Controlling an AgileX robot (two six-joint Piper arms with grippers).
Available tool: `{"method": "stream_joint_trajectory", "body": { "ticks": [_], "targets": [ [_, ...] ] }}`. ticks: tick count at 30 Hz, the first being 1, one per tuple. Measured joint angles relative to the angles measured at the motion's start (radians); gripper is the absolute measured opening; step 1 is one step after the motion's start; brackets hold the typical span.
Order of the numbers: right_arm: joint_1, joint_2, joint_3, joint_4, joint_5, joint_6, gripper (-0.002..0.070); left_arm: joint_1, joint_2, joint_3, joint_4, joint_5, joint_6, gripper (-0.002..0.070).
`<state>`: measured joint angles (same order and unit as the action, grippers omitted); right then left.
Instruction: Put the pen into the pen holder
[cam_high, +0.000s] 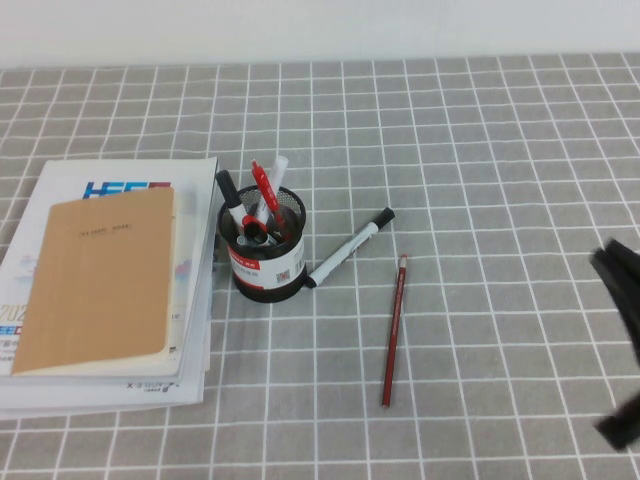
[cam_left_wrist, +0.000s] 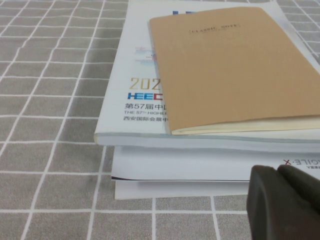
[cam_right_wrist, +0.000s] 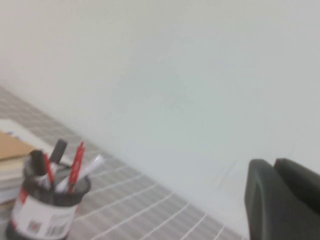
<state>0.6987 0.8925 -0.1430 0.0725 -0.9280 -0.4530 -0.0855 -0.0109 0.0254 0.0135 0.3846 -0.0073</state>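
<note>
The pen holder (cam_high: 262, 262), a black mesh cup with a white and red label, stands at the table's middle, right of a stack of books. The red pen (cam_high: 263, 186) stands upright inside it among other pens. Both also show in the right wrist view, the holder (cam_right_wrist: 42, 215) and the pen (cam_right_wrist: 76, 166). My right gripper (cam_right_wrist: 274, 167) is shut and empty, raised at the table's right edge (cam_high: 618, 275), far from the holder. My left gripper (cam_left_wrist: 277, 171) is shut and empty, low over the cloth by the near edge of the book stack, out of the high view.
A white marker with a black cap (cam_high: 350, 248) lies flat on the cloth just right of the holder. A thin red pencil-like stick (cam_high: 394, 330) lies on the checked cloth further right. A tan notebook (cam_high: 98, 278) lies on top of white booklets (cam_high: 195, 300) at the left.
</note>
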Motion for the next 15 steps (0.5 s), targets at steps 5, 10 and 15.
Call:
{"method": "stream_joint_trajectory", "body": {
  "ticks": [5,10,15],
  "targets": [
    [-0.057,-0.255,0.009,0.012,0.336,-0.002,-0.0013,0.000,0.000,0.000,0.000,0.000,0.000,-0.0005],
    [-0.205,-0.496,0.011,0.015,0.603,-0.004,-0.0013,0.000,0.000,0.000,0.000,0.000,0.000,-0.0005],
    [-0.341,-0.692,0.011,0.015,0.760,-0.004,-0.0012,0.000,0.000,0.000,0.000,0.000,0.000,-0.0005]
  ]
}}
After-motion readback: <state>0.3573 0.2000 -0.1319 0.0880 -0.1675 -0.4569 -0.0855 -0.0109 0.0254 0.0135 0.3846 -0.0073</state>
